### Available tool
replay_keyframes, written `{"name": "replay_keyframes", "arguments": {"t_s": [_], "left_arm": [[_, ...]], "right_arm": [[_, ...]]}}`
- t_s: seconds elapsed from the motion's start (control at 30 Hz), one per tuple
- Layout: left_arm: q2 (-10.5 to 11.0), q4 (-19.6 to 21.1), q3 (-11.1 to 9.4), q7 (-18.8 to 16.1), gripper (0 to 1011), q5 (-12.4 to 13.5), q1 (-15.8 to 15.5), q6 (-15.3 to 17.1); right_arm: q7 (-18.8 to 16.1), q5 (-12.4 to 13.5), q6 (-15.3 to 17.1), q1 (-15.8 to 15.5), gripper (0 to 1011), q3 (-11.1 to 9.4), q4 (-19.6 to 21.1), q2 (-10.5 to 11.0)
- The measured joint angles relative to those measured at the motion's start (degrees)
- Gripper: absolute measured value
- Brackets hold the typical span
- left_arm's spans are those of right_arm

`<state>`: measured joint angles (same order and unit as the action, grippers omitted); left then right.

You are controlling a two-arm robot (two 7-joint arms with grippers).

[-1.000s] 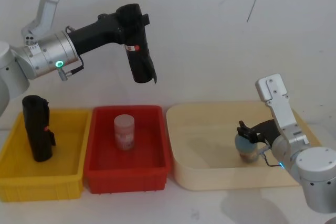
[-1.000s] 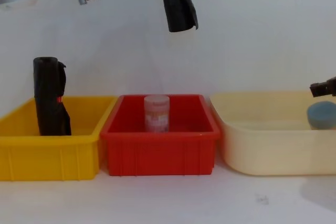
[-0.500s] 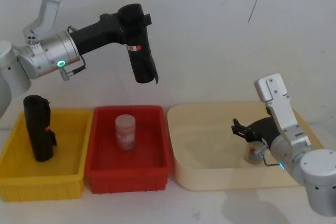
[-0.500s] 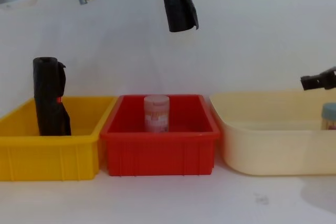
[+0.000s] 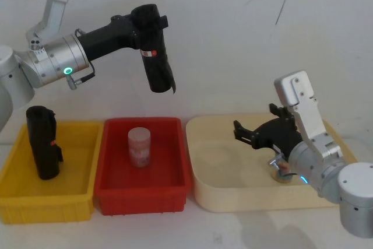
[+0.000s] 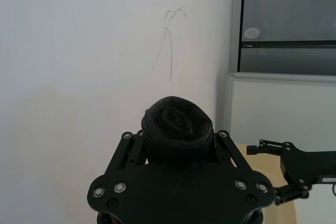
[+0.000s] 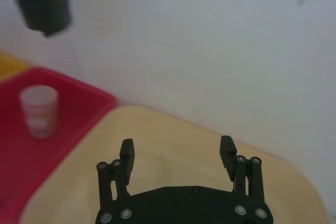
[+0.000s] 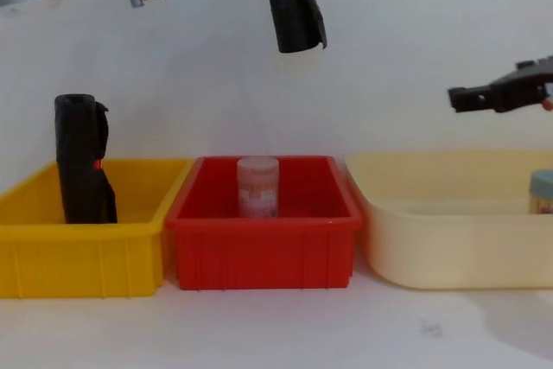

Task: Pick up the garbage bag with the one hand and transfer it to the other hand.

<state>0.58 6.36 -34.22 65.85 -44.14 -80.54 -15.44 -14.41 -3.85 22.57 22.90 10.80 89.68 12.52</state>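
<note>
Left gripper (image 5: pixel 145 24) clenched on upper end of garbage bag (image 5: pixel 158 65), which is held high in the air above red bin (image 5: pixel 143 197). Bag's long axis near upright with a slight tilt. Label is just below the fingers; free end points down and a little toward robot's right. Right gripper (image 7: pixel 176 153) released, fingers spread, nothing between them. It hangs above cream tray (image 5: pixel 245 199), fingers pointing toward robot's left, well apart from bag.

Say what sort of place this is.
Likely a robot lab bench: yellow bin, red bin and cream tray against a white wall; left gripper holds the garbage bag aloft, right gripper open over the tray.
</note>
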Motion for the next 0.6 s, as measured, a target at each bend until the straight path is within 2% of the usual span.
{"name": "replay_keyframes", "arguments": {"t_s": [0.23,0.43,0.47,0.53,0.6], "left_arm": [[-0.03,-0.04,0.00,0.01,381,0.00,-0.03,0.00],[-0.02,-0.08,0.00,0.01,381,0.00,-0.04,0.00],[-0.02,-0.08,0.00,0.01,381,0.00,-0.04,0.00],[-0.02,-0.08,0.00,0.01,381,0.00,-0.04,0.00],[-0.02,-0.08,0.00,0.01,381,0.00,-0.04,0.00]], "right_arm": [[-2.91,1.18,-2.24,1.07,1000,2.10,0.15,-0.36],[-4.17,0.90,-4.87,3.71,1000,5.62,-1.85,-2.28],[-4.17,0.90,-4.87,3.71,1000,5.62,-1.85,-2.28],[-4.18,0.33,-5.97,5.17,1000,7.20,-3.02,-3.38],[-4.13,0.06,-6.42,5.86,1000,7.78,-3.61,-3.88]]}}
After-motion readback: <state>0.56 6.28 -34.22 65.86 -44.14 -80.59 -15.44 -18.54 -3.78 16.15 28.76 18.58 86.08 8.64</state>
